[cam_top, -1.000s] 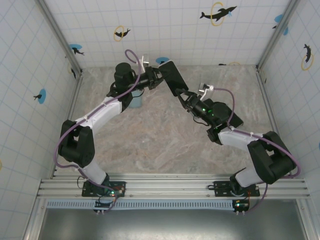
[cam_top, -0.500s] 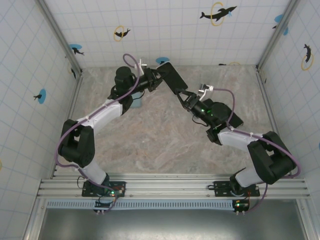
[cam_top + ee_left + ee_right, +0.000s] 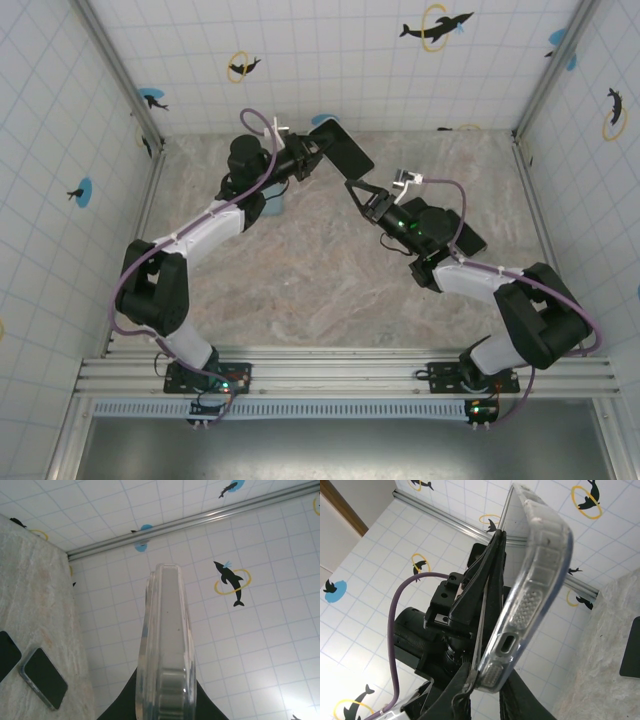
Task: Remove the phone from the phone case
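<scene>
Hangs slightly nearer the back wall (image 3: 330,60) than a second ago, phone (image 3: 342,150) in its clear phone case (image 3: 535,575), aloft over the table (image 3: 300,280), clamped by the left gripper (image 3: 312,152), bottom edge pinched by the right gripper (image 3: 487,690).

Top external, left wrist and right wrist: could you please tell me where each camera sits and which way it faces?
Top external: above and behind the bases, looking down on the table; both arms, left gripper and right gripper show.
Left wrist: on the left arm, facing up at the tiled wall along the clear phone case; its fingers show below.
Right wrist: on the right arm, facing up at that case's end and the left gripper; its fingers show.
Both wrist views share the case.
</scene>
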Robot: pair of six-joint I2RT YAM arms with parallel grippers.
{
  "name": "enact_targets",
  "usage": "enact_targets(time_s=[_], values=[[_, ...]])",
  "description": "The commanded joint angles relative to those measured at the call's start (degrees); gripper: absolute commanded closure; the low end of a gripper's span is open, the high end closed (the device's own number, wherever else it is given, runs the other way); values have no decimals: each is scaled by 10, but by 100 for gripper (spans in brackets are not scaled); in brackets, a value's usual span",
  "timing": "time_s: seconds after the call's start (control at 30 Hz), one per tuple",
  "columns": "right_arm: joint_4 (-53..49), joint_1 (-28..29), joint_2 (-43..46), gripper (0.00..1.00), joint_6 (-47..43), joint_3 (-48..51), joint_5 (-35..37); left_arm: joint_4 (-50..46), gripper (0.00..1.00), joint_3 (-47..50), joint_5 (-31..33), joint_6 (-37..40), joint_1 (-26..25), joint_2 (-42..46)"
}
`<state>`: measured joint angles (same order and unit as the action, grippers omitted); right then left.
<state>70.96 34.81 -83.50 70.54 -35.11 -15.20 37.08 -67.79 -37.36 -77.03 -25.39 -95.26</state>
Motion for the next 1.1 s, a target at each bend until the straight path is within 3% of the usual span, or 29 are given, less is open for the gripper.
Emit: enact_targets(time_s=[0.0,0.27,0.87,1.07], values=[[46,0,1,83,6,-4,11,47,99,8,12,-6,4,29],[26,-5,-3,94,-10,-15,-3,52,99,9,7,-20,2,32],[-138,-47,4,97,-202,-56,-99,151,100,-2,-40,-244,-28,38],[-173,-60,-3,98,-237,-85,-114,135,100,-12,-50,-241,-39,42]])
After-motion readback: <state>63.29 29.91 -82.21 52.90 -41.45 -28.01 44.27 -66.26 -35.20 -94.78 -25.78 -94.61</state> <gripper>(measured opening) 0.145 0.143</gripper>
